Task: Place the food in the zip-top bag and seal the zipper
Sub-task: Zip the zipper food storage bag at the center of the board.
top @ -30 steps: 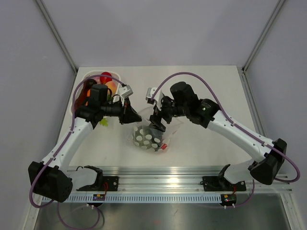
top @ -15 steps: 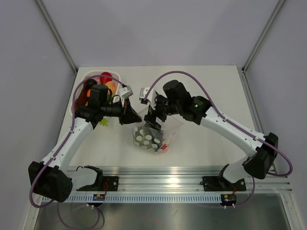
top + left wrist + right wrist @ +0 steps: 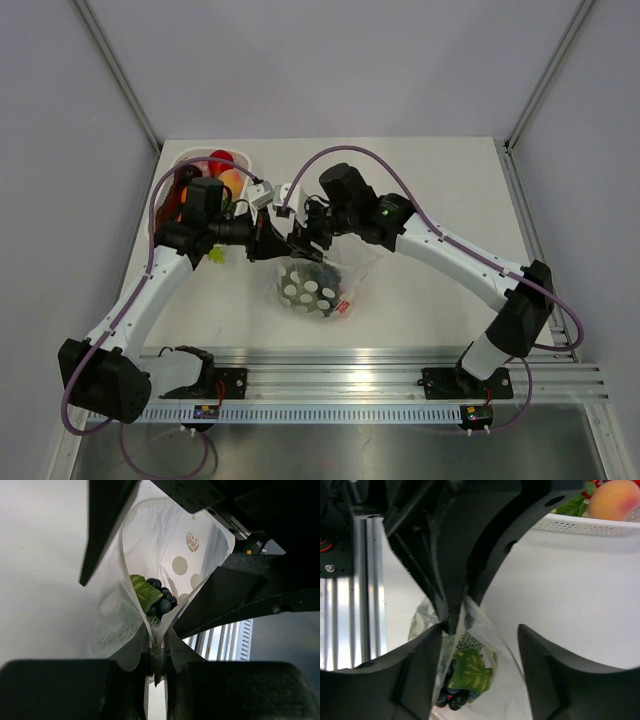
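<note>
The zip-top bag point(image 3: 320, 285), clear with white dots, hangs limp at mid-table. My left gripper point(image 3: 272, 243) is shut on one end of its mouth point(image 3: 157, 652). The mouth gapes, and the zipper point(image 3: 125, 562) runs up its rim. Inside lie a green leaf point(image 3: 145, 591) and dark purple grapes point(image 3: 164, 604). My right gripper point(image 3: 480, 675) stands open astride the bag's mouth, close to the left gripper's fingers point(image 3: 451, 580), one finger on each side of the leaf point(image 3: 470, 672). More food point(image 3: 222, 165), red, orange and peach, sits in the white tray point(image 3: 190, 157).
The tray stands at the back left, behind my left arm; a peach ball point(image 3: 617, 500) shows over its perforated rim point(image 3: 590, 527). A small green leafy piece point(image 3: 215, 255) lies on the table beside the left forearm. A metal rail point(image 3: 380, 355) runs along the near edge.
My right arm has swung left, bringing its gripper from above the bag's middle to the mouth end beside the left gripper. The left arm and bag have stayed put.
</note>
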Robot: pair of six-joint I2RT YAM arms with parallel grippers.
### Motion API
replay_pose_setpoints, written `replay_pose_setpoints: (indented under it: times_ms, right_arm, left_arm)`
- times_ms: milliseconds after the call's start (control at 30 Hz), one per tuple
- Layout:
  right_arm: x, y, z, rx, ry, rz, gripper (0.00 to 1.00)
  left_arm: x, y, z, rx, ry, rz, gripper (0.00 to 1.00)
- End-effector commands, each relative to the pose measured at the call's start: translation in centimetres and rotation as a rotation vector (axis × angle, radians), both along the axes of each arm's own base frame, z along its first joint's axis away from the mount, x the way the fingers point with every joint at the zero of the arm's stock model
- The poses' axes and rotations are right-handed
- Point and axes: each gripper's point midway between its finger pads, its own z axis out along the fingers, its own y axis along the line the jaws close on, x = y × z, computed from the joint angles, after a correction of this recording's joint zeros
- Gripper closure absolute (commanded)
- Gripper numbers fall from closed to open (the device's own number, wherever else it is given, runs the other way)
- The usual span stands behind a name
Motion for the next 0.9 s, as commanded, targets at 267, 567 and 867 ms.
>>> replay_pose_setpoints:
  times_ms: [267, 567, 867]
  right_arm:
    - [-1.1, 0.2, 2.1, 0.067, -0.035, 0.039, 1.00]
    - [-2.2, -2.4, 3.3, 0.130, -0.098, 0.015, 1.00]
    - [-3.2, -4.1, 4.4, 0.171, -0.120, 0.001, 1.00]
  left_arm:
    - [-0.6, -0.5, 2.8, -0.050, -0.106, -0.053, 1.00]
    - [-0.8, 0.2, 2.6, -0.012, -0.167, -0.041, 0.45]
    - [-2.3, -0.2, 2.0, -0.073, -0.131, -0.119, 0.47]
